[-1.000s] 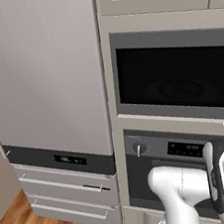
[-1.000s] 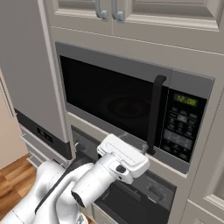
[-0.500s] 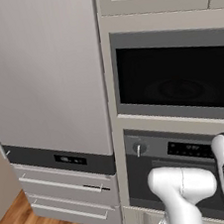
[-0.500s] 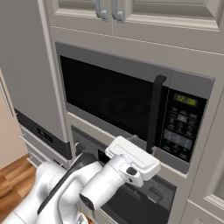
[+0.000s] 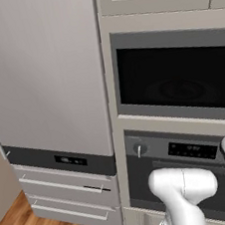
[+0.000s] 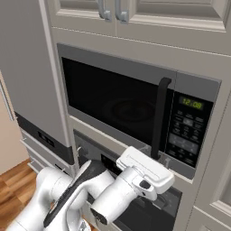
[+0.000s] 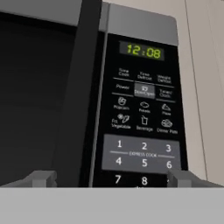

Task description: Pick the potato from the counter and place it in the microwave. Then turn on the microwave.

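One microwave (image 6: 135, 113), with one black glass door (image 5: 178, 78) and one upright black handle (image 6: 159, 118). One control panel (image 7: 142, 118) — one green clock readout (image 7: 144, 50) on it, and eight number keys in view, 1 through 8. One oven (image 5: 179, 168) below, with two knobs (image 5: 138, 150) and one display strip (image 5: 192, 150). One tall grey fridge (image 5: 42, 78) — two drawers (image 5: 70, 193) under it. Two cupboard handles (image 6: 112, 9) above. One white arm (image 6: 85, 194), one pincer (image 7: 111, 178) with two fingertips (image 7: 41, 178).
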### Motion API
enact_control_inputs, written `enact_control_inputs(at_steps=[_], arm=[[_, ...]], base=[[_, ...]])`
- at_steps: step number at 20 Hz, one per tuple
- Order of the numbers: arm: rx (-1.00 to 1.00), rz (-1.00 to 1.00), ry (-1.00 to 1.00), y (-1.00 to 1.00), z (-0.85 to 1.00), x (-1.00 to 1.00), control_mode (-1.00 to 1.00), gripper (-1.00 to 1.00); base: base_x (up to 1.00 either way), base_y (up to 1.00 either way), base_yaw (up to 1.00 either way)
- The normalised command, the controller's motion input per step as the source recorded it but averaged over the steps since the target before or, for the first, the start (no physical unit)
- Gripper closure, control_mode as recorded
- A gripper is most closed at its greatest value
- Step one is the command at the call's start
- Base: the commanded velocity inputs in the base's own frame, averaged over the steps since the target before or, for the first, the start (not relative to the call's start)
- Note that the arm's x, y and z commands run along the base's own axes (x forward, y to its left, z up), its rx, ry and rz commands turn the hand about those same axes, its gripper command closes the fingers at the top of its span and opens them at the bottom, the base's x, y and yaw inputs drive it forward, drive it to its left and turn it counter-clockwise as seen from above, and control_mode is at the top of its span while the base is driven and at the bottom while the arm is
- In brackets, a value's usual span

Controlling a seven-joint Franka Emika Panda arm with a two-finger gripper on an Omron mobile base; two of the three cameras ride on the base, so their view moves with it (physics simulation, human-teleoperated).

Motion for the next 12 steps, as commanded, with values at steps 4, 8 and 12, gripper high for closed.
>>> enact_control_inputs(at_steps=[4, 8, 12], arm=[[0.00, 0.00, 0.00, -0.32, -0.05, -0.03, -1.00, -1.00], [0.00, 0.03, 0.00, -0.44, 0.00, -0.03, -1.00, -1.00], [0.00, 0.02, 0.01, -0.34, -0.07, -0.01, -1.00, -1.00]], base=[[0.00, 0.00, 0.00], [0.00, 0.00, 0.00], [0.00, 0.00, 0.00]])
